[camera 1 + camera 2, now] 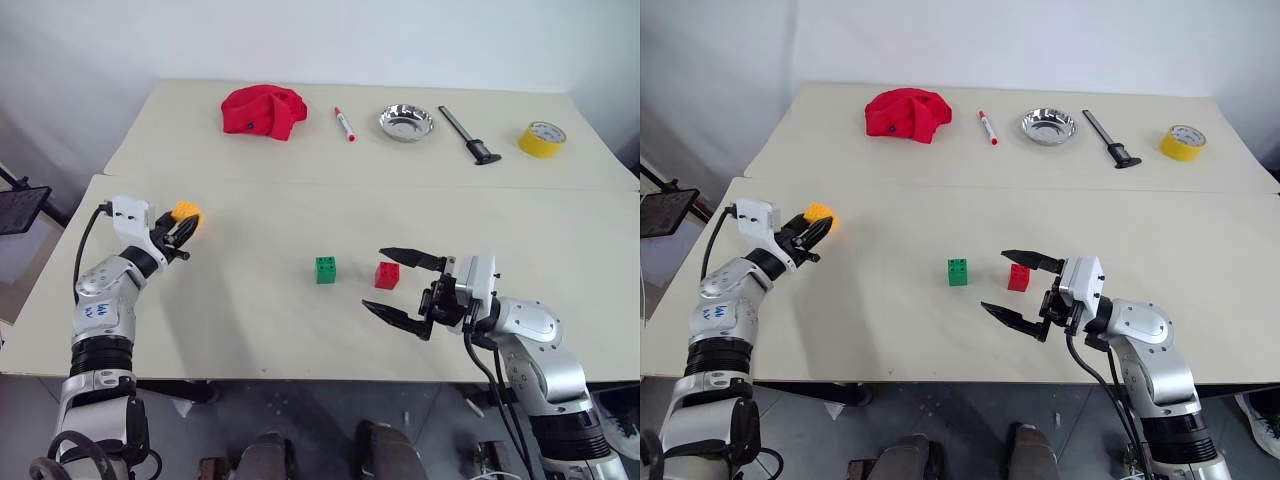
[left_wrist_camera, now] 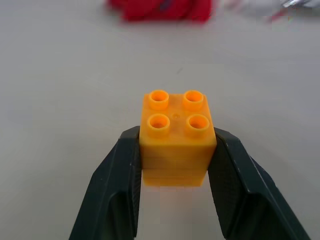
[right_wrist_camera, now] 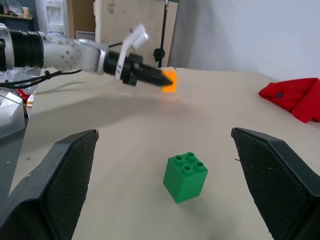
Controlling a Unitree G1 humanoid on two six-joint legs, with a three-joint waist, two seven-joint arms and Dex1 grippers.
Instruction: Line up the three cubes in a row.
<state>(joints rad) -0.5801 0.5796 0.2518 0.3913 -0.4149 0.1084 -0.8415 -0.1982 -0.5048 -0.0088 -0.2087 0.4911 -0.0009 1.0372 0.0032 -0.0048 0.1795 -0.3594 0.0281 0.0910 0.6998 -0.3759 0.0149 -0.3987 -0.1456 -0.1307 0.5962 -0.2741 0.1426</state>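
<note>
While no writing reads, left claw [image 2: 175, 165] grips orange-yellow cube [image 2: 177, 135].

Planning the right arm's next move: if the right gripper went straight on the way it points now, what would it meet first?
Probably the green cube: it sits between the open jaws of the right gripper, ahead of them. The red cube lies nearer, possibly just off the line.

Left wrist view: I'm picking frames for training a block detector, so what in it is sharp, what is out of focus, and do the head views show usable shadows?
Left wrist view: the orange cube between the left gripper fingers is sharp; the red cloth behind is blurred. Left eye view: soft shadows beside the green cube and red cube; light is even.
</note>
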